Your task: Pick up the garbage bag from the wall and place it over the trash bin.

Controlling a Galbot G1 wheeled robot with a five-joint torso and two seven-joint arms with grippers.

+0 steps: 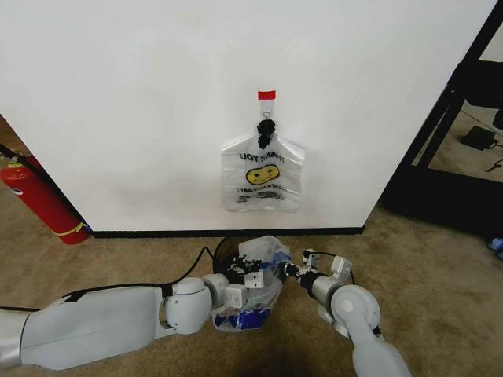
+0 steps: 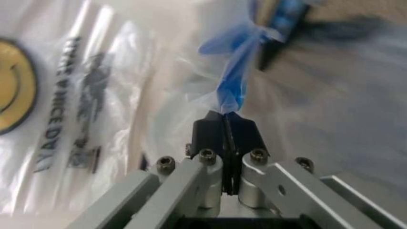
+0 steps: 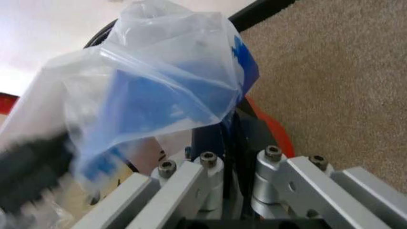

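Nearest the head camera, low in frame: two white arms reaching forward over the carpet (image 1: 440,259) toward the wall (image 1: 141,102). Left arm entering from the left, its left pincer (image 1: 253,279) pinched shut on a fold of the garbage bag (image 1: 255,294). Right arm entering from the lower right, its right pincer (image 1: 288,269) likewise closed on the bag's other side. Bag slumped between the two, crumpled, just before the baseboard, draped over the near edge of the trash bin (image 1: 223,249), whose dark rim peeks out behind it.

Left wrist view adding detail: black fingers (image 2: 210,133) clamped tight together on a twisted blue strip of the garbage bag (image 2: 127,95), yellow smiley and black lettering turned sideways beside them. Right wrist view: pincer (image 3: 229,143) shut on the clear blue-marked film (image 3: 165,81), red base of the bin (image 3: 275,130) showing behind, carpet beyond.

Bag's long axis roughly up and down, mouth bunched upward over the bin, bottom sagging to the floor.

Elsewhere in the head view: fire extinguisher (image 1: 39,200) far left, single bag hanging from a hook (image 1: 266,96) at centre.
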